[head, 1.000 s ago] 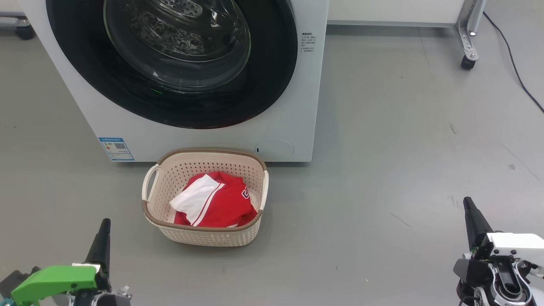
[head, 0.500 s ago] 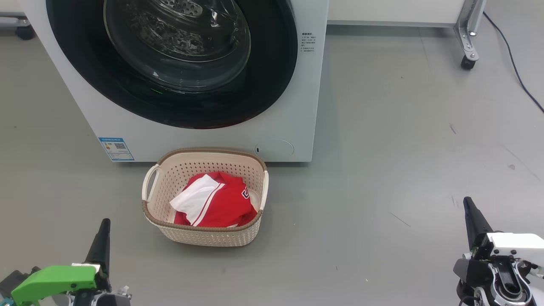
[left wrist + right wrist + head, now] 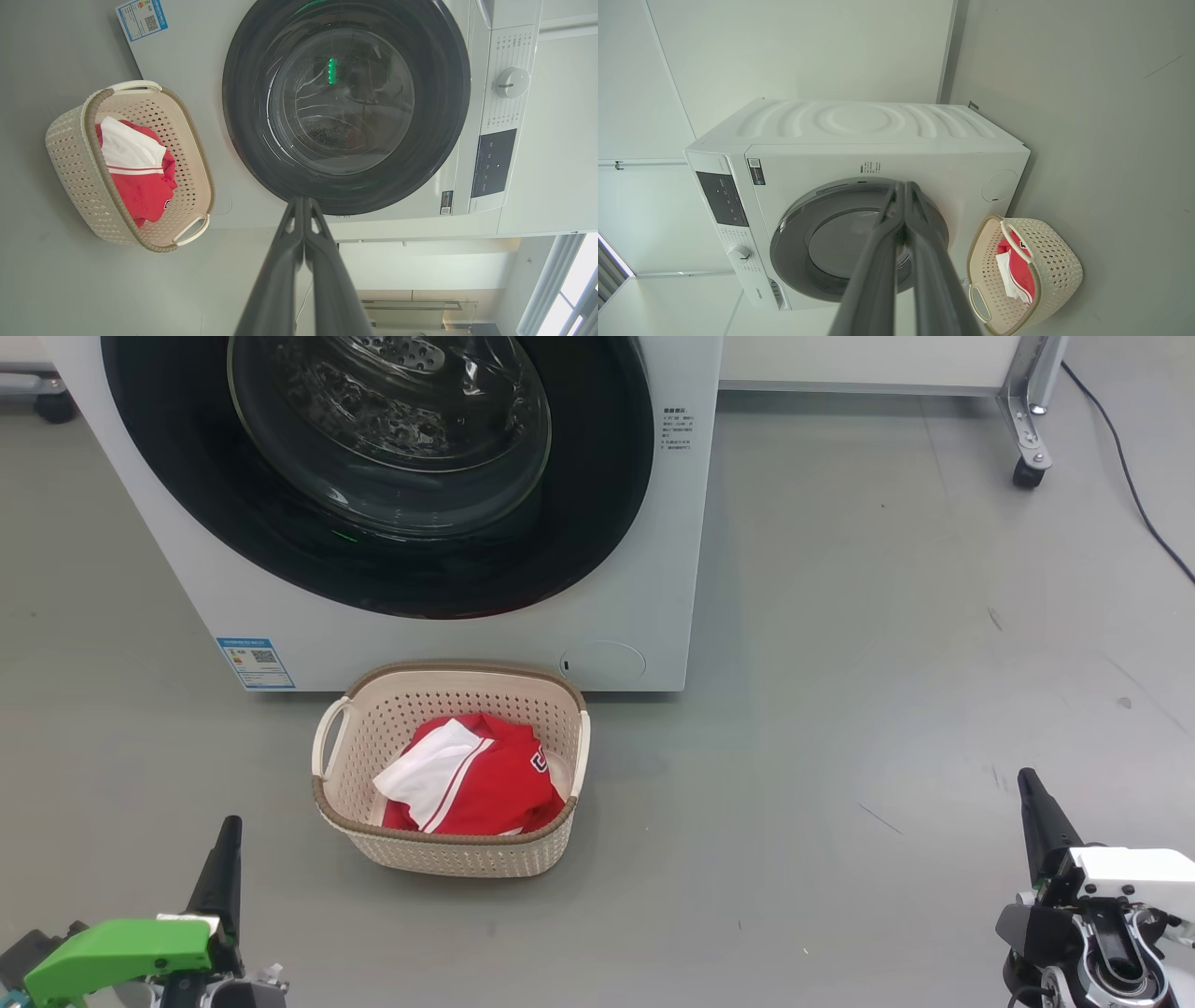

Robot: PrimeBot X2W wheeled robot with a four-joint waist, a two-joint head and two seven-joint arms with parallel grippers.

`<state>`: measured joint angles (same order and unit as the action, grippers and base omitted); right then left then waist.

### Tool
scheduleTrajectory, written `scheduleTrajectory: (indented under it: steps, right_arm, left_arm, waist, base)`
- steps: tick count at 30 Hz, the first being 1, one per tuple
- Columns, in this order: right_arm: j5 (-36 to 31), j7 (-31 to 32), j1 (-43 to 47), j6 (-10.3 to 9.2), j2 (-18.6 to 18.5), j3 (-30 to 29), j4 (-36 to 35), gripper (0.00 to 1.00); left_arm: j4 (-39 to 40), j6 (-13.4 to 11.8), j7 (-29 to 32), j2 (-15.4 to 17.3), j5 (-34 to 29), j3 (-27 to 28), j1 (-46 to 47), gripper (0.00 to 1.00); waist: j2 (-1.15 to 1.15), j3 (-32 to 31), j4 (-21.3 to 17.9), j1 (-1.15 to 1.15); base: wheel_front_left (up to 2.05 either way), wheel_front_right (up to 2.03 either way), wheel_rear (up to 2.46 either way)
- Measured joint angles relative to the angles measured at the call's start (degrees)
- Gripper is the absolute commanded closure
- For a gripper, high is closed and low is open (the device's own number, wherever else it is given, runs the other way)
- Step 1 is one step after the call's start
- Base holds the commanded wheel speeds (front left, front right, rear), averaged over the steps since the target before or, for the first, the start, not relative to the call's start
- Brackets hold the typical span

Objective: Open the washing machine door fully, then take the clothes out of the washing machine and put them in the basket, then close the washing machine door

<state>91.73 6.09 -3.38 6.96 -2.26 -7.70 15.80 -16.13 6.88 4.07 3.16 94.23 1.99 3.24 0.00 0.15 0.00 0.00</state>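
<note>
washing machine (image 3: 644, 616): 1 | washing machine door (image 3: 177, 476): 1 | basket (image 3: 457, 861): 1 | clothes (image 3: 490, 789): 1 heap | left gripper (image 3: 230, 823): 1 | right gripper (image 3: 1026, 777): 1

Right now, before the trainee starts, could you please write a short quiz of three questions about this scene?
1. True or false: the washing machine door is closed flat against the washing machine.
2. Where do the clothes lie? A) inside the washing machine; B) in the basket; C) hanging over the washing machine door.
3. Fill in: the left gripper and the right gripper are both ____, with nothing between their fingers.

Key: 1 true; 2 B; 3 shut.
</note>
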Motion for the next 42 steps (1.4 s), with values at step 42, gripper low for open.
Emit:
scheduleTrajectory:
  steps: [42]
  right_arm:
    - [0.0,0.2,0.0,0.00,0.0,0.0,0.0,1.00]
  left_arm:
    - [0.2,0.0,0.2,0.0,0.0,0.1,0.0,1.00]
  waist:
    - [0.00,0.0,0.0,0.00]
  base:
    - [0.00,0.00,0.00]
